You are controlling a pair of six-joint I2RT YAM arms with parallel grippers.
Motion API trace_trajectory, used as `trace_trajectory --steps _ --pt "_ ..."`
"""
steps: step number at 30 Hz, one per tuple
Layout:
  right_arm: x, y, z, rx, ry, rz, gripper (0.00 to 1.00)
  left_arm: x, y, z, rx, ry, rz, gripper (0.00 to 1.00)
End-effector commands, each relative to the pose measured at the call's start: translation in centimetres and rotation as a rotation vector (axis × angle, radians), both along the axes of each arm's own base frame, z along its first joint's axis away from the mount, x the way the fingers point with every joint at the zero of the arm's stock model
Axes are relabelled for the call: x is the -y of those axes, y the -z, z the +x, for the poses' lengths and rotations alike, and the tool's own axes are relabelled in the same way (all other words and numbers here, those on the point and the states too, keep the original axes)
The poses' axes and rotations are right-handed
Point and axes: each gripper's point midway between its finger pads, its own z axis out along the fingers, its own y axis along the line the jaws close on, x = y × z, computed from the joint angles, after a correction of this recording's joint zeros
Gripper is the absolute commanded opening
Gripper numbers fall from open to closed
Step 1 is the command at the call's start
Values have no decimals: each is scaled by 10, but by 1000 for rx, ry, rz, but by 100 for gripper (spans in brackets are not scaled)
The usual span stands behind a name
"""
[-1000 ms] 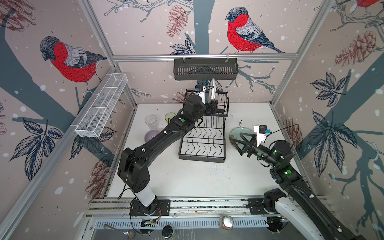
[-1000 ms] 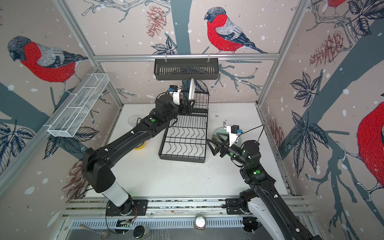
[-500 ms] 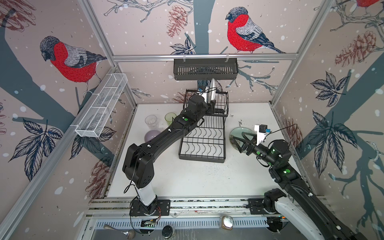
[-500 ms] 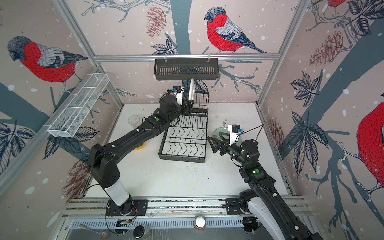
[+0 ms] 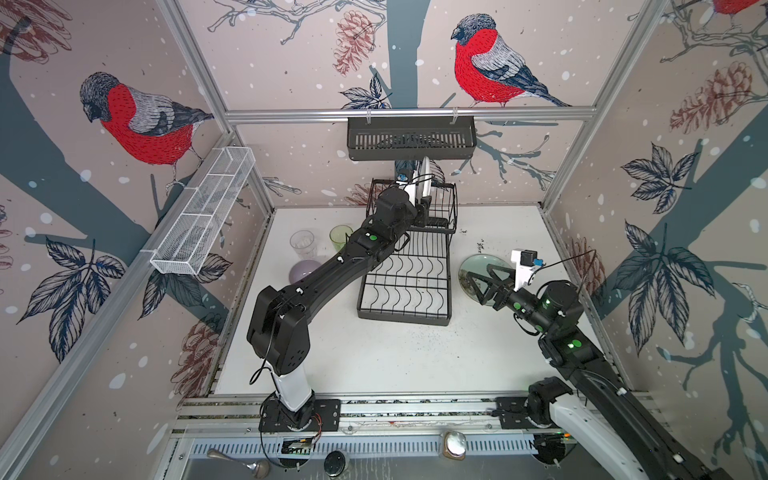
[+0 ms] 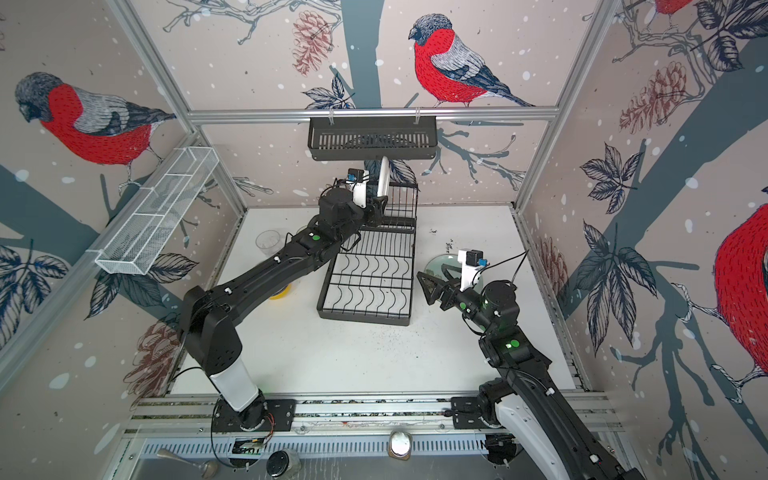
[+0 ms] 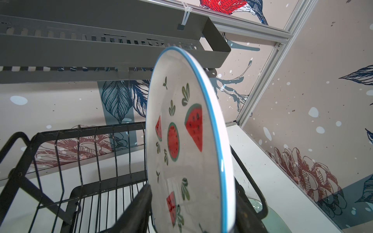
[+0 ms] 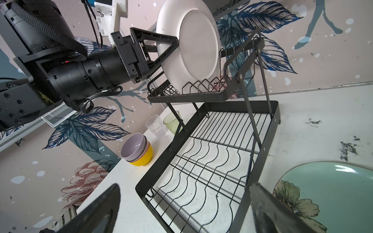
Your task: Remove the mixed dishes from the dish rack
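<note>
The black dish rack [image 5: 405, 286] [image 6: 370, 291] stands mid-table, its lower tier bare. On its upper tier [image 8: 201, 94] a watermelon-print white plate [image 7: 191, 141] [image 5: 426, 176] [image 8: 197, 50] stands on edge. My left gripper [image 7: 193, 211] [image 5: 423, 201] is shut on the plate's lower part, one finger on the printed face and one behind the blue rim. My right gripper [image 8: 185, 207] [image 5: 478, 282] hangs open and empty beside the rack's right side, over a mint plate with a flower print [image 8: 323, 191] [image 5: 482, 266] lying flat.
Left of the rack sit stacked bowls, lilac [image 8: 135, 147] over yellow [image 8: 143, 158], with a clear glass [image 5: 302, 243] and a green glass [image 5: 340, 237] behind them. A black slotted basket [image 5: 411, 137] hangs just above the plate. A white mesh basket [image 5: 203, 212] lines the left wall.
My left arm moved to the right, and its jaws narrowed onto the standing plate. The right arm barely moved.
</note>
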Motion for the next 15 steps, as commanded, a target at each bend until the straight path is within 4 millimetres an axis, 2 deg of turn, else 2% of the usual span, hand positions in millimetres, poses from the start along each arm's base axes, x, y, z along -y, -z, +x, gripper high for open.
trace_trajectory --steps 1,5,15 --pt "2 -2 2 13 16 1 99 3 -11 2 49 10 1 56" --pt "3 -1 3 10 23 0 99 2 -8 5 54 6 27 50" --pt "3 -1 4 10 25 -2 100 4 -4 10 70 -8 57 45"
